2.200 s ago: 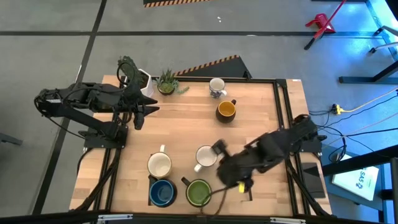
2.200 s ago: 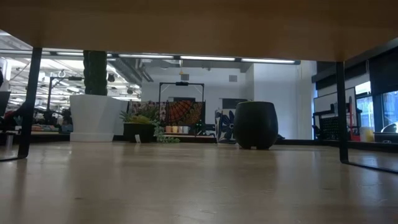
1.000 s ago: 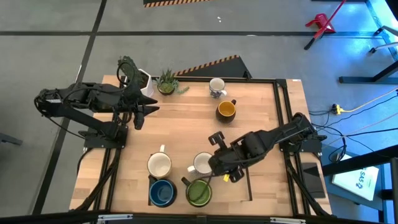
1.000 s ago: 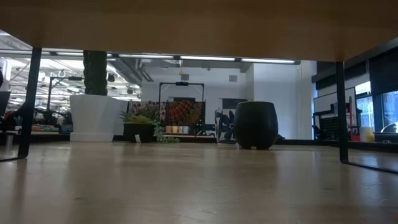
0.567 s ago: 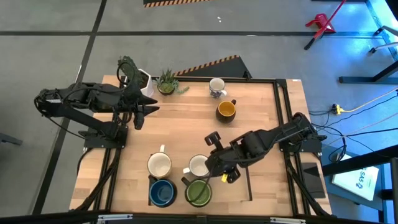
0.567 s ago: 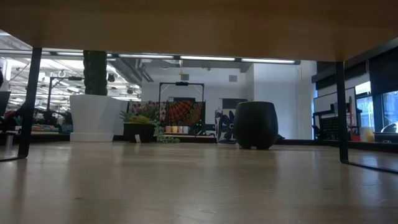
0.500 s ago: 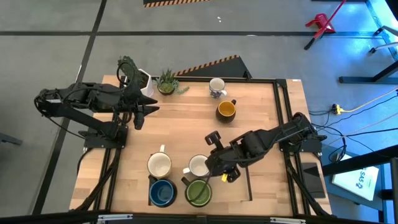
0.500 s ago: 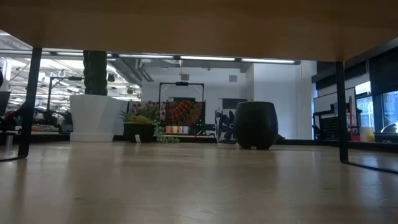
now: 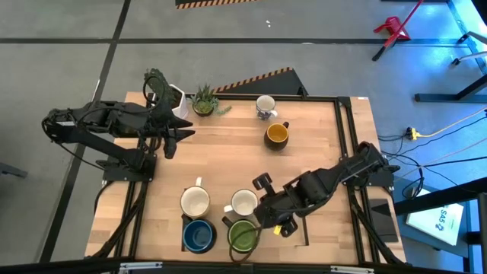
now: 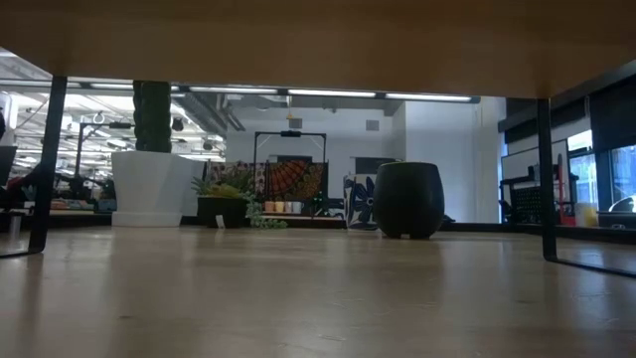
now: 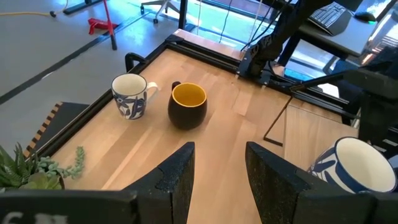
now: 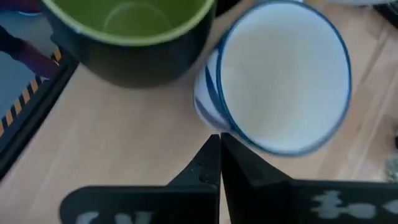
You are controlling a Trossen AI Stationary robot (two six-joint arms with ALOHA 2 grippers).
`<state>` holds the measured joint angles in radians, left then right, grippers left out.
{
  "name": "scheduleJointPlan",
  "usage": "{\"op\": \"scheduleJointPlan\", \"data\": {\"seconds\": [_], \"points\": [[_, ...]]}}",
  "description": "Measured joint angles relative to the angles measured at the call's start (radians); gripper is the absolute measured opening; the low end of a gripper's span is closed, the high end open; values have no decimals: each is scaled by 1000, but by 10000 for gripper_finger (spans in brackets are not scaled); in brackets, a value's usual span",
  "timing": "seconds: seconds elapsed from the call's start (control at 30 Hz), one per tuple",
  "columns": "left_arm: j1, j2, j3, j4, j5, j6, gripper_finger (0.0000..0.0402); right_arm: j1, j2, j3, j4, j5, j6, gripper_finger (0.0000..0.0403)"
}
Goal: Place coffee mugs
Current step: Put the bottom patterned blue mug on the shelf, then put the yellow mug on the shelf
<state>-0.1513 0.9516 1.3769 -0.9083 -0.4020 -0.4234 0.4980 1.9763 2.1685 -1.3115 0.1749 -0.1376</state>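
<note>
The right gripper (image 9: 268, 215), fingers pressed together, sits just beside the white mug (image 9: 244, 202) (probably touching) near the table's (image 9: 319, 129) front edge.

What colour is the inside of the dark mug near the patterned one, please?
Orange-yellow inside the dark mug; the left wrist view shows it best.

Low view: a dark mug, a patterned mug and potted plants on the table top, no arm in sight, the underside of the surface (image 10: 298, 45) above and the room beyond.

Right wrist view: green mug (image 12: 130, 37) cut off by the frame edge.

High view: right tool (image 9: 264, 217) overlaps green mug's rim; contact indeterminate.
</note>
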Motion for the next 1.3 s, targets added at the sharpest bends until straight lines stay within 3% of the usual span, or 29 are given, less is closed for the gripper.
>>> {"op": "scheduleJointPlan", "data": {"seconds": [0.43, 0.73, 0.9, 1.0, 1.1, 1.3], "points": [[0, 0, 0, -1, 0, 8, 137, -29, 46, -1, 94, -29, -77, 0], [0, 0, 0, -3, 0, 8, 137, -32, 41, -3, 32, -26, -70, 0], [0, 0, 0, -3, 0, 8, 137, -37, -17, -3, -206, 141, -6, 0], [0, 0, 0, -3, -1, 8, 137, -99, -57, -8, -260, 198, -5, 2], [0, 0, 0, -4, -24, 12, 137, -190, -116, -40, -263, 146, -84, 19], [0, 0, 0, -4, -33, 34, 137, -430, -256, -269, -244, 140, -193, 116]]}}
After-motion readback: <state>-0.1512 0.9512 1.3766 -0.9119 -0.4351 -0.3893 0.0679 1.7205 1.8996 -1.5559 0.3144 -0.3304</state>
